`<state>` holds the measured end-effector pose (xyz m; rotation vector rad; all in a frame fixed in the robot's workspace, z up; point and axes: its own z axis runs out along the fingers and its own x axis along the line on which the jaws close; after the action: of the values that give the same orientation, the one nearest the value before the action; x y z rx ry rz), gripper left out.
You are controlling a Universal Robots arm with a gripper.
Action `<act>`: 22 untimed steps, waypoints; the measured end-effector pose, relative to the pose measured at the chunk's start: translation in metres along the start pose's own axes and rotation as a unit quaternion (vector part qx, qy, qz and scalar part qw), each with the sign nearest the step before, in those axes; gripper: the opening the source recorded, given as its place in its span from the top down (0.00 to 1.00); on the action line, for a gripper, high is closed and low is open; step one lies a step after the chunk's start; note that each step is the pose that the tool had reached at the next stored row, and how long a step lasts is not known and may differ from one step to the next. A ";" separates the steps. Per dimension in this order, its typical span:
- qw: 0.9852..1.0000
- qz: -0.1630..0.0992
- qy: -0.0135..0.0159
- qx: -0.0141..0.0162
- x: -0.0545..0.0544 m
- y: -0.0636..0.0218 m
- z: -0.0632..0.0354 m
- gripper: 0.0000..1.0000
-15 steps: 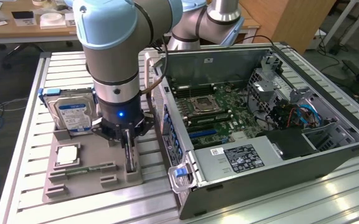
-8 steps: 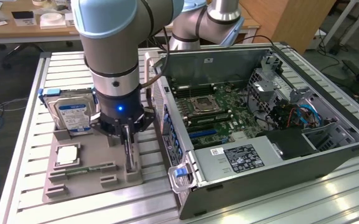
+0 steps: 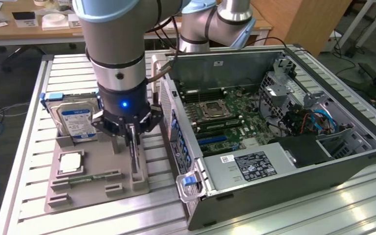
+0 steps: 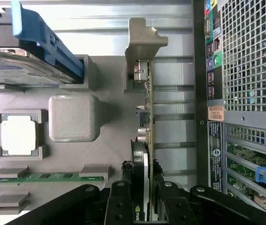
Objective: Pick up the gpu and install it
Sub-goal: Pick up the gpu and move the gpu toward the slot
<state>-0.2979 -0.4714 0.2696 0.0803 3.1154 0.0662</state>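
Exterior view, from its left: a hard drive [image 3: 76, 120] stands beside the end effector [image 3: 130, 134], which pinches the upright graphics card [image 3: 134, 159] directly beneath it in the gray holder [image 3: 103, 159]. An open computer case [image 3: 273, 122] sits on its other side.

One gpu [image 4: 148, 101], one hard drive [image 3: 76, 121]

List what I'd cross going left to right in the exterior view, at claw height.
From the left: hard drive → claw closed on the graphics card → computer case, rear wall → processor socket → blue cables.
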 end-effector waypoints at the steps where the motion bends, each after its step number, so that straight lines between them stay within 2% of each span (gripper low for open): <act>1: 1.000 0.000 0.000 0.000 0.000 0.0001 -0.0029 0.73; 10: 1.000 0.000 0.000 0.000 -0.001 0.0013 -0.0299 0.73; 22: 1.000 0.000 0.000 0.000 -0.001 0.0025 -0.0582 0.73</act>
<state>-0.2980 -0.4714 0.3279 0.0804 3.1154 0.0663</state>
